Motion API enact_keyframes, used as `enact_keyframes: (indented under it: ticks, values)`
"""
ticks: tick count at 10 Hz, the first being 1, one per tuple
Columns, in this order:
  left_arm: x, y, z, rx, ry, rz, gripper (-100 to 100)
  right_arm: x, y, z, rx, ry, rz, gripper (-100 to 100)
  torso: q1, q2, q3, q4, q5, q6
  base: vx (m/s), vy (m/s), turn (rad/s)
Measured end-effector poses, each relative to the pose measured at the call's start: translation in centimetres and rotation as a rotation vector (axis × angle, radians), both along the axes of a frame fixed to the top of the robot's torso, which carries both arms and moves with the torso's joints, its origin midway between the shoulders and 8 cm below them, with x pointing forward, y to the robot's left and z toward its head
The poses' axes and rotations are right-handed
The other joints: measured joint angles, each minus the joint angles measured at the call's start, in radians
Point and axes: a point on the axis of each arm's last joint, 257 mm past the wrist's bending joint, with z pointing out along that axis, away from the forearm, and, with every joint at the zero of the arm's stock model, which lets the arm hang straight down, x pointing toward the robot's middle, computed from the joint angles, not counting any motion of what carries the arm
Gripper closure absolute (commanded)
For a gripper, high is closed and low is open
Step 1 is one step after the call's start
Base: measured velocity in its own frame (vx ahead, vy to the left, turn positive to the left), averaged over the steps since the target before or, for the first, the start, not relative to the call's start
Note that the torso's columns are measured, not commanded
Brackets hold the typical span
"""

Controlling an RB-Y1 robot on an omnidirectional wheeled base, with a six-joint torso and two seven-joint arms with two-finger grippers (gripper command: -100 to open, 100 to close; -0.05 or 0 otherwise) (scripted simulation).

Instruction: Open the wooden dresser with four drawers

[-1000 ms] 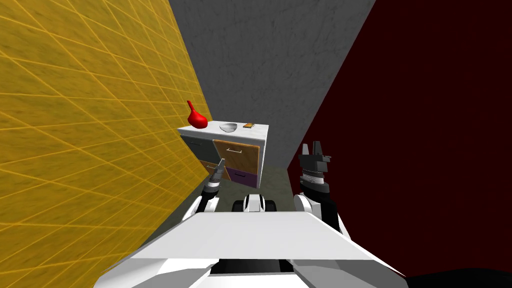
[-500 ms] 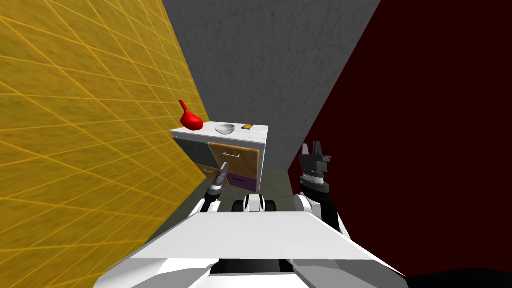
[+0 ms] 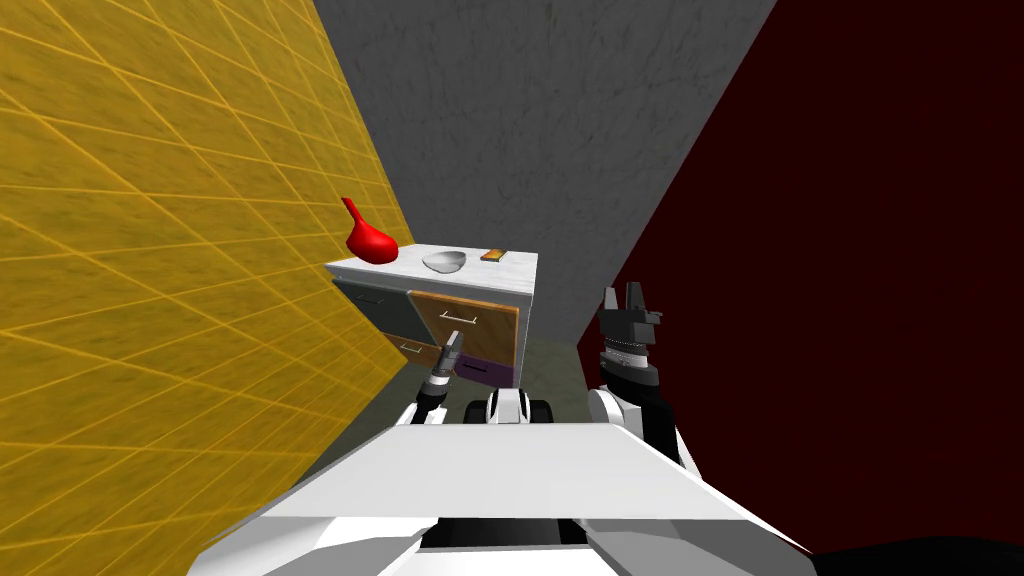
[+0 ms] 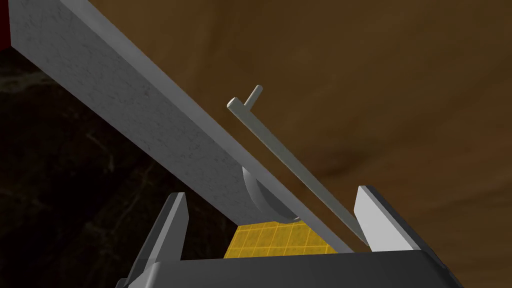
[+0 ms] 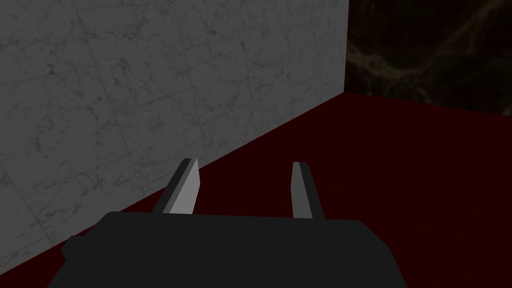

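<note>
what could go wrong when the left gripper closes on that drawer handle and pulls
The handle crosses the open left gripper at a slant, close to one finger; closing now may catch it off-centre and slip. The red vase and bowl sit on the dresser top; a jerky pull could rock them.

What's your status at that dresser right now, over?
Left tool open at brown drawer's handle, not gripping. Right tool open, held aside. Dresser drawers look shut. Nothing blocking.
</note>
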Motion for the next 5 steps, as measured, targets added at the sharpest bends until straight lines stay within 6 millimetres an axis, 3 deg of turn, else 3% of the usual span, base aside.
enact_keyframes:
  ticks: [4, 5]
  values:
    - [0.3, -1.9, -1.1, -0.052, 0.015, 0.015, -100, 0.0, 0.0, 0.0, 0.000, 0.000, 0.000, 0, 0.001, 0.000, 0.000, 0.000, 0.000, 0.000, 0.043, 0.004, -0.007]
    - [0.3, -1.9, -1.1, -0.053, 0.014, 0.015, -100, 0.0, 0.0, 0.0, 0.000, 0.000, 0.000, 0, 0.001, 0.001, 0.000, 0.000, 0.000, 0.000, -0.072, 0.011, -0.304]
